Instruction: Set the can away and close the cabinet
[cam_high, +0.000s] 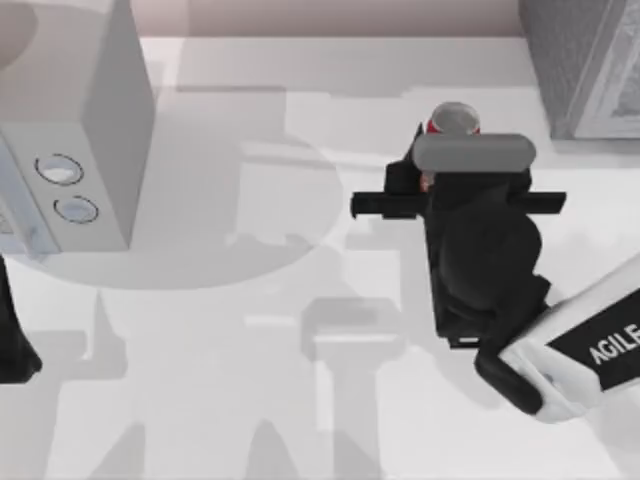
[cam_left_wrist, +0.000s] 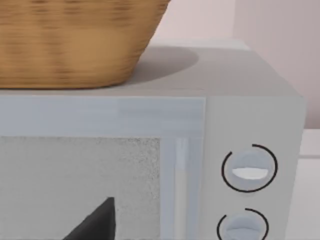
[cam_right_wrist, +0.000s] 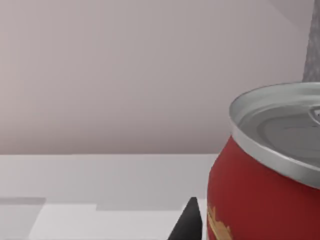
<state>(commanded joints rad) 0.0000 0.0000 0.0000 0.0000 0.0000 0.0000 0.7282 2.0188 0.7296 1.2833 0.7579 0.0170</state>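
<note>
**Right hand at the can, far right of the worktop**

The can (cam_high: 452, 119) stands upright on the white worktop (cam_high: 250, 400), toward the far right, just left of the cabinet (cam_high: 580, 60). The cabinet is the dark grey speckled box in the far right corner, with its pale framed door panel (cam_high: 620, 95) at the frame's right edge. Whether that door is open or closed cannot be told.

The right AgileX arm reaches in from the near right, and its hand (cam_high: 440, 160) sits right over the near side of the can. In the right wrist view the can's red wall and shiny silver lid (cam_right_wrist: 280, 130) loom close, with 1 dark fingertip (cam_right_wrist: 189, 222) just beside the can. Whether the fingers are wide, narrow or pressing the can cannot be told.

The left arm (cam_high: 12, 340) is parked at the left edge, near a pale microwave (cam_high: 90, 120) with 2 round dials (cam_high: 60, 170). In the left wrist view a wicker basket (cam_left_wrist: 75, 40) rests on top of the microwave.
</note>
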